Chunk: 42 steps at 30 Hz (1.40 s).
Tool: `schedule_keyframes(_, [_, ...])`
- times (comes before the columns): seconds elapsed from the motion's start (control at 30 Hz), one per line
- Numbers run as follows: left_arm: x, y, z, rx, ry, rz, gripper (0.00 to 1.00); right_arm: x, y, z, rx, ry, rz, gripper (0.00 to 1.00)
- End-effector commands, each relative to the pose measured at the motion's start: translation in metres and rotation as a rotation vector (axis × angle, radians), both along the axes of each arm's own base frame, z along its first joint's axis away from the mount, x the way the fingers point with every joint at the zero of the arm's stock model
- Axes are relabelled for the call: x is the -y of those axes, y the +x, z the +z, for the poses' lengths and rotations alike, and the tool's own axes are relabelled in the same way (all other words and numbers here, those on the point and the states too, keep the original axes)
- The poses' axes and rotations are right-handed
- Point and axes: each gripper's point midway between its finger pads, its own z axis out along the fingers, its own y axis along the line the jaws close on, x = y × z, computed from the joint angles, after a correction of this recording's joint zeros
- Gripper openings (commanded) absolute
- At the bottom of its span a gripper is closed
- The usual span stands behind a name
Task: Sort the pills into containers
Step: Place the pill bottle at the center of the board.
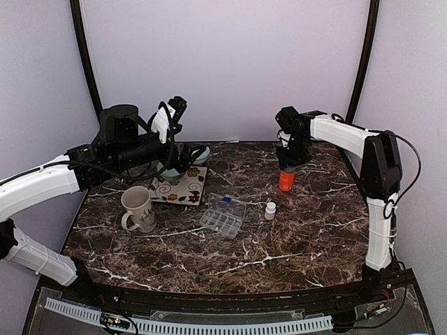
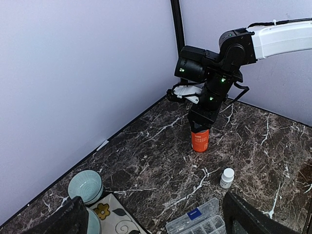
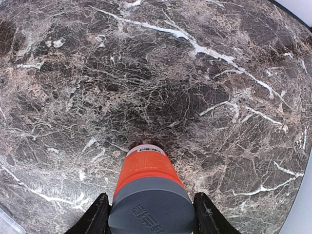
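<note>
one each: mug, organiser, orange bottle, white bottle; perhaps two bowls

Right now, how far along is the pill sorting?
Early. Done: nothing visibly sorted; whether the cells of the organiser box hold pills is too small to tell. In hand: the right gripper is clamped on the upright orange bottle, its grey cap on. The left gripper is open, raised, holding nothing. Left: opening bottles, the small white bottle untouched, and filling the cells.
</note>
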Motion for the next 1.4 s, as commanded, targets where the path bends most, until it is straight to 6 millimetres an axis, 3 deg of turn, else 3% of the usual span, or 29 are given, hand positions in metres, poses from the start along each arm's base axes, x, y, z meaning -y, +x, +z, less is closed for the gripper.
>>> schedule_keyframes(0.0, [-0.003,0.003,0.009,0.020,-0.024,0.015,0.99,0.002,0.003,0.000,0.009,0.013,-0.010,0.46])
schedule_keyframes(0.17, [-0.005,0.003,0.010,0.022,-0.033,0.021,0.99,0.002,0.003,0.004,0.020,0.019,-0.010,0.58])
schedule_keyframes(0.47, [-0.008,0.004,0.011,0.014,-0.046,0.040,0.99,0.004,0.003,0.013,0.040,0.017,-0.014,0.69])
schedule_keyframes(0.8, [-0.011,0.004,0.013,0.021,-0.068,0.054,0.99,0.010,0.001,0.020,0.064,0.002,-0.032,0.73])
schedule_keyframes(0.97, [-0.014,0.006,0.013,0.015,-0.081,0.075,0.99,0.013,0.004,0.040,0.123,0.007,-0.043,0.78])
schedule_keyframes(1.13, [-0.014,0.008,0.012,0.005,-0.088,0.081,0.99,0.004,0.005,0.076,0.246,0.023,-0.006,0.80])
schedule_keyframes(1.23, [-0.014,0.008,0.010,-0.004,-0.088,0.076,0.99,-0.009,-0.006,0.097,0.307,0.021,0.049,0.80])
schedule_keyframes(1.37, [-0.015,0.010,0.005,-0.010,-0.086,0.086,0.99,-0.030,-0.032,0.102,0.306,0.019,0.114,0.77])
